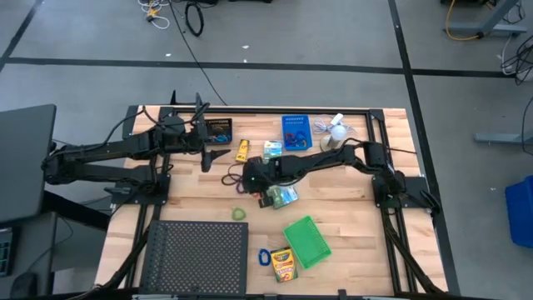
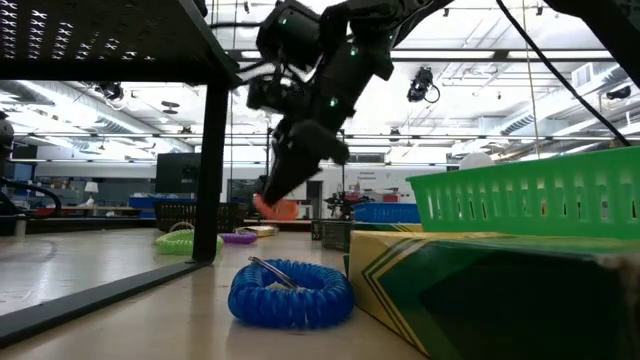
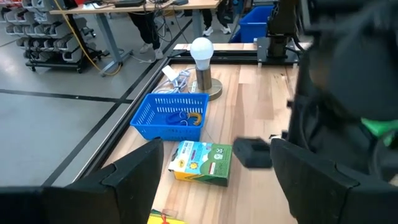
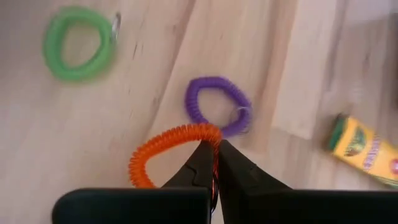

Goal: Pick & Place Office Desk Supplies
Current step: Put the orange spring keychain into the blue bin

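Orange coil loop [image 4: 171, 149] | light, springy, pinched at its rim by my clenched right gripper [image 4: 214, 163] | purple coil loop [image 4: 217, 106] at 12 o'clock | left gripper [image 3: 211, 180] released, idle

Light wooden table [image 1: 358, 242], green bin [image 1: 306, 242], blue bin [image 1: 295, 132], crayon box [image 1: 283, 264], mesh tray [image 1: 196, 257], loops

Both arms are showing as dark, near-black jointed links with black cables running along them to their mounts. Behind the right gripper [image 4: 214, 163], whose two fingers are tapering to narrow black wedge tips, a bulky black wrist housing is glowing with small green indicator lights. The left gripper [image 3: 211, 177] is showing broad, flat matte-black fingers, with the same dark casing sitting behind them.
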Controlling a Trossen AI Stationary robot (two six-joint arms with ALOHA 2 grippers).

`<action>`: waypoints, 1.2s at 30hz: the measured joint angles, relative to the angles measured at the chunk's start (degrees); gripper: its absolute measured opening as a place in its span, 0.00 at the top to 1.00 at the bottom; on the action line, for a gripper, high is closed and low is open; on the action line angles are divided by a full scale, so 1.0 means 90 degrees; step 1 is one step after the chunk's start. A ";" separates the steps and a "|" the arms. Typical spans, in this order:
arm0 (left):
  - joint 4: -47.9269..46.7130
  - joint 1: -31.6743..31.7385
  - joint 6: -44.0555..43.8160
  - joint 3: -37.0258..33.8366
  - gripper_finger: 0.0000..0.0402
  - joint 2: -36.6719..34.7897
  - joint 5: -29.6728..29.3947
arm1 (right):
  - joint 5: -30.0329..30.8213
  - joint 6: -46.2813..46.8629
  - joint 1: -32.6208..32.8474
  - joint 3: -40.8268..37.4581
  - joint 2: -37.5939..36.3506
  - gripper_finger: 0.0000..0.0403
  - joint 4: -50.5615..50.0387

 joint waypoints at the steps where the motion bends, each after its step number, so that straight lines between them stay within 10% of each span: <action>1: 0.0000 0.0000 0.0000 0.0000 0.25 -0.0002 0.0005 | -0.0065 0.0000 -0.0026 -0.0001 -0.0071 0.99 0.0104; 18: 0.0090 0.0000 0.0000 0.0000 0.25 0.0000 0.0192 | -0.2759 0.0296 -0.0559 -0.0288 -0.0635 0.99 0.2743; 36: 0.0275 -0.0002 0.0409 -0.0002 0.25 -0.0713 0.0618 | -0.2480 0.0873 -0.0954 -0.2106 -0.1157 0.99 0.5352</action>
